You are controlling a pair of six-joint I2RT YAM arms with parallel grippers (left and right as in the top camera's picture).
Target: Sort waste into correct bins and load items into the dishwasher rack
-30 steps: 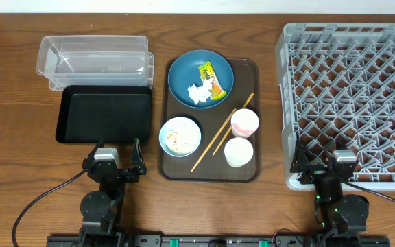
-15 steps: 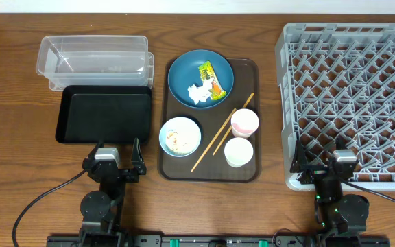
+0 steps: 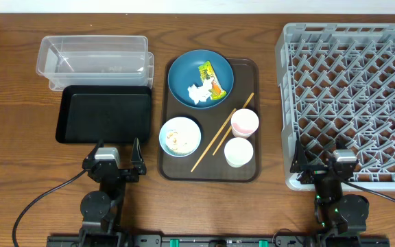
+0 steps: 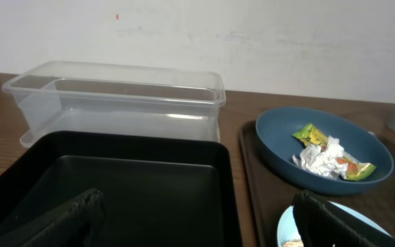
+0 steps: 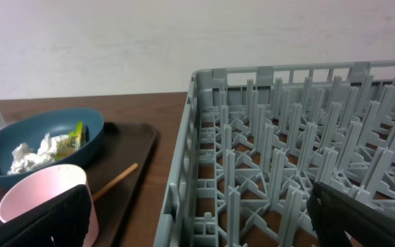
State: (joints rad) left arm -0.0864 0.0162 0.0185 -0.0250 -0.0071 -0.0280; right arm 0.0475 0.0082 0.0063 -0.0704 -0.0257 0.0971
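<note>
Where the wooden table [image 3: 19,103] runs to its right side, the grey dishwasher rack [image 3: 352,96] is set, pegs upright.

Brown serving tray [image 3: 211,168]: laid at the centre, between the rack and the two bins.

Black tray [image 3: 105,115]: laid at left; the clear tub [image 3: 93,55] is placed just behind it, toward the far edge.

Dark-blue plate [image 3: 184,75]: carried on the far end of the serving tray; the yellow-green wrapper [image 3: 210,77] and crumpled white paper scraps [image 3: 199,93] are held on it.

Light-blue bowl [image 3: 163,137]: set at the near left of the serving tray; white rice-like bits [image 3: 177,140] are contained in it.

Pink cup [image 3: 245,123] and white cup [image 3: 238,151]: stood at the near right, the pink one behind the white, just beside each other.

Chopsticks [image 3: 214,140]: laid diagonally between bowl and cups.

Left end effector [image 4: 197,226]: positioned just before the black tray's near edge, fingers spread wide, nothing grasped.

Right end effector [image 5: 204,216]: positioned at the rack's near left corner, likewise released, nothing grasped.
</note>
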